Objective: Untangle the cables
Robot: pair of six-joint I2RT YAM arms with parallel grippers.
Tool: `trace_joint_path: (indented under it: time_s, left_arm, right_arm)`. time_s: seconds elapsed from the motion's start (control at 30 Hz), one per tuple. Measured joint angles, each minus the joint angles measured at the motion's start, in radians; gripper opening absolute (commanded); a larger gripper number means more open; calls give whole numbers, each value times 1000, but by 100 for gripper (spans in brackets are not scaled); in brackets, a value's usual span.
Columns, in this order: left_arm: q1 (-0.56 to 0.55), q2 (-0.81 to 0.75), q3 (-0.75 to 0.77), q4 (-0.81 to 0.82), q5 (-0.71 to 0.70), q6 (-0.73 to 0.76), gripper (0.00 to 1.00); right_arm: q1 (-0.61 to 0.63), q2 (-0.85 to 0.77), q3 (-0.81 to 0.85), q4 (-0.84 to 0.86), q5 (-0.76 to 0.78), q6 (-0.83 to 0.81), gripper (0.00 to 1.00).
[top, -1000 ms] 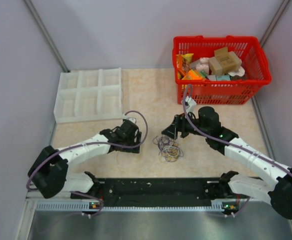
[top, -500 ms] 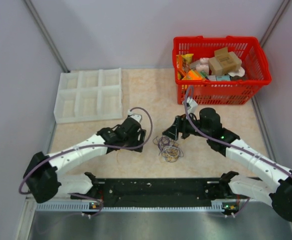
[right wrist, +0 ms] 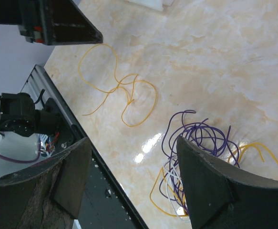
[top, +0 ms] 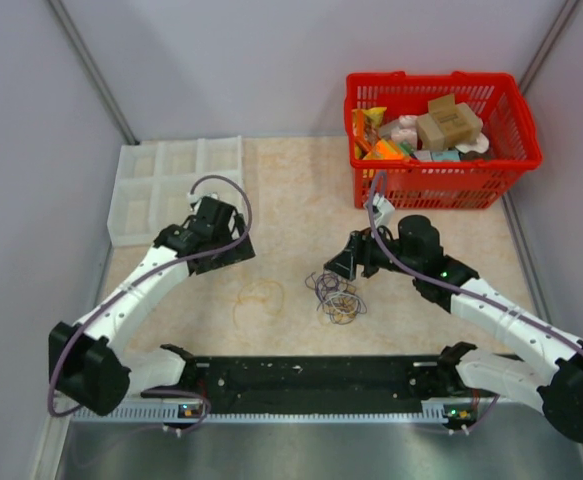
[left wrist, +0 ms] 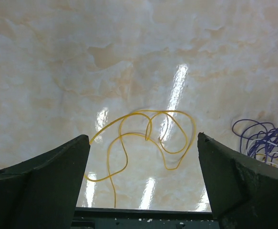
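Left gripper (left wrist: 142, 137) jaws wide apart, empty, now drawn back toward white tray (top: 176, 190); yellow strand (left wrist: 147, 138) lies loose on table (top: 291, 190), well apart from tangle (right wrist: 200, 140); one cable looks freed; right gripper (right wrist: 131, 140) open, hovers beside tangle; strand count inside it unclear.

1 yellow cable (left wrist: 147, 136), purple, white and yellow tangle (right wrist: 198, 139), red basket (top: 433, 186), beige marbled table (top: 293, 195)

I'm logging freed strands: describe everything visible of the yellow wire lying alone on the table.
The yellow wire is one very thin, flexible strand, lying slack on the marbled tabletop, curled into overlapping loops with a loose tail. It sits left of the tangle, apart from it; nothing grips it.
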Motion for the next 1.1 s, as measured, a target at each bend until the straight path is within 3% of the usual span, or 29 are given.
trace_joint_path:
  time_s: [0.3, 0.53, 0.77, 1.03, 1.1]
  left_arm:
    - [-52, 252, -26, 66, 122, -37, 99]
    - [-263, 368, -5, 77, 23, -119, 98]
    - [-291, 447, -2, 80, -59, -183, 92]
    - [-292, 459, -2, 126, -129, -163, 52]
    - [-292, 459, -2, 140, -135, -154, 46]
  right_arm:
    - [0, -27, 0, -1, 4, 0, 72]
    - [0, -24, 0, -2, 5, 0, 71]
    - [0, -21, 0, 0, 4, 2, 71]
    - [0, -18, -27, 11, 4, 3, 71]
    - [0, -16, -28, 12, 4, 3, 71]
